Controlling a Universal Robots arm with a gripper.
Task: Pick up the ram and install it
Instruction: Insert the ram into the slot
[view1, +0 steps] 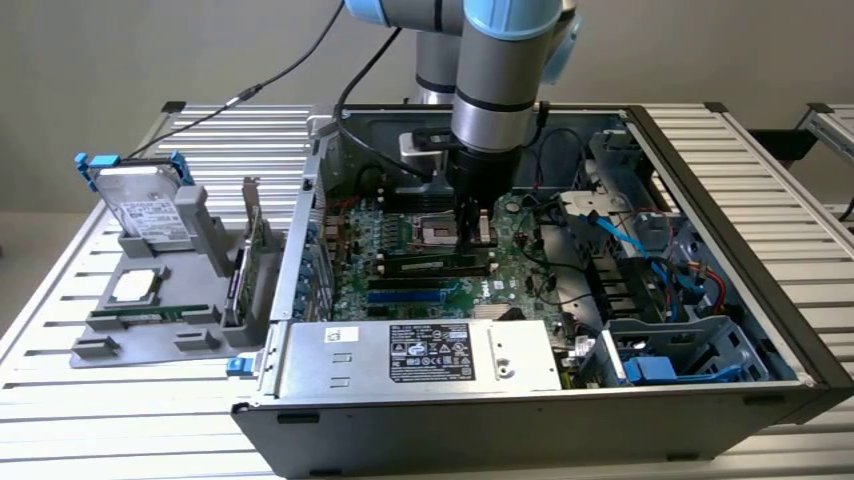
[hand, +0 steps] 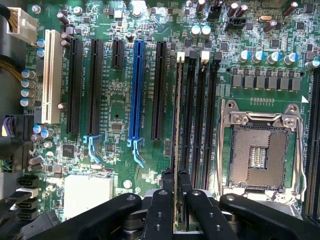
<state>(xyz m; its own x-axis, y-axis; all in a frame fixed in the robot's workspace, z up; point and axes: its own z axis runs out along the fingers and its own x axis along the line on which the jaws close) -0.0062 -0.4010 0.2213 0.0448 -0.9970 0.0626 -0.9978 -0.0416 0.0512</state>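
The ram (hand: 177, 115) is a long thin green stick, seen edge-on in the wrist view. It stands in line with the first of the black memory slots (hand: 189, 115) on the motherboard. My gripper (hand: 175, 176) is shut on the ram's near end, one black fingertip on each side of it. In the exterior view the gripper (view1: 469, 238) reaches down inside the open computer case, and the ram (view1: 430, 264) lies low along the slots just in front of the fingers. Whether the ram is pressed fully into its slot I cannot tell.
The open processor socket (hand: 260, 155) sits right beside the memory slots. Black and blue expansion slots (hand: 136, 90) lie on the other side. A power supply (view1: 427, 355) fills the case front, with blue cables (view1: 654, 250) to the exterior view's right. A grey fixture (view1: 147, 300) holds a hard drive (view1: 140, 205) outside the case.
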